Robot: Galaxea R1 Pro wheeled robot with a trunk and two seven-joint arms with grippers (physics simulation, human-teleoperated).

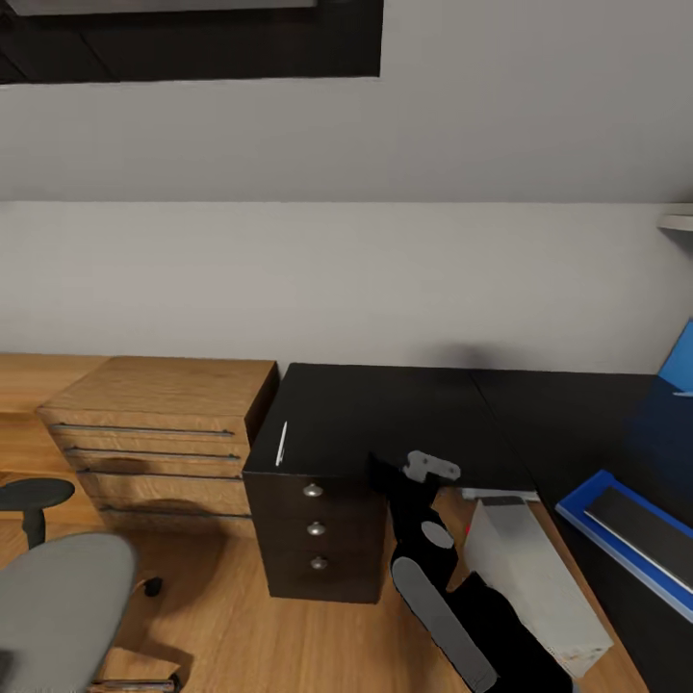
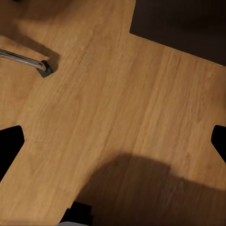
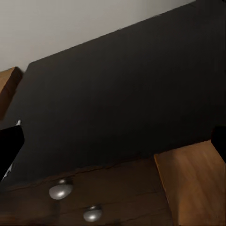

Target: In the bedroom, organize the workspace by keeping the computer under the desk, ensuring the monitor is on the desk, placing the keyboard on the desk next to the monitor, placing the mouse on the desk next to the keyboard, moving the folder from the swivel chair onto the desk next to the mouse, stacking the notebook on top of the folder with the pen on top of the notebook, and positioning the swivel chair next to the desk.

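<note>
The desk [image 1: 385, 414] has a glossy black top and a dark drawer unit with round silver knobs [image 1: 314, 527]. The slim white pen [image 1: 281, 445] lies on the top near its left edge. The light-grey computer [image 1: 534, 577] stands on the floor to the right of the drawers. At the right, the blue folder [image 1: 589, 520] lies on the desk with a dark grey notebook [image 1: 640, 525] on it. The grey swivel chair [image 1: 58, 597] is at lower left. My right arm [image 1: 423, 539] reaches toward the drawer unit. The right gripper [image 3: 113, 141] is open over the desk top [image 3: 122, 94]. My left gripper [image 2: 113, 141] hangs open above the floor.
A light-wood chest of drawers [image 1: 159, 433] with bar handles stands against the desk's left side. A chrome chair leg with its caster [image 2: 43, 68] lies on the wood floor [image 2: 117, 103]. A blue panel [image 1: 679, 366] shows at the right edge, below a white shelf [image 1: 677, 221].
</note>
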